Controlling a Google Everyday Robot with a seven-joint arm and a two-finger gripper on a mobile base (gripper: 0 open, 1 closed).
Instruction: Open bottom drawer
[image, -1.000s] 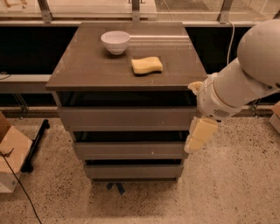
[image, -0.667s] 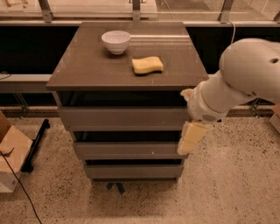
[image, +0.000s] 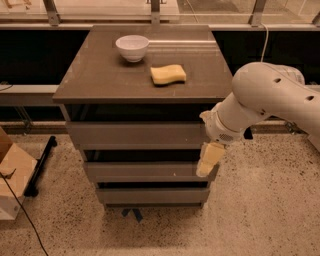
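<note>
The grey-brown cabinet (image: 140, 85) has three handleless drawer fronts, stacked. The bottom drawer (image: 150, 195) is the narrowest and lowest, with a plain flat front, and it looks closed. The middle front (image: 145, 171) sits above it and the tall top front (image: 135, 135) above that. My white arm (image: 265, 100) reaches in from the right. The gripper (image: 207, 160), cream coloured, hangs down in front of the right end of the middle front, above the bottom drawer's right end.
A white bowl (image: 132, 47) and a yellow sponge (image: 168, 74) lie on the cabinet top. A cardboard box (image: 12, 175) and a black bar (image: 40, 165) lie on the speckled floor at left. Blue tape (image: 132, 215) marks the floor under the cabinet.
My arm and gripper have moved left and slightly down, from beside the cabinet's right edge to in front of the middle front's right end. The drawers have not moved.
</note>
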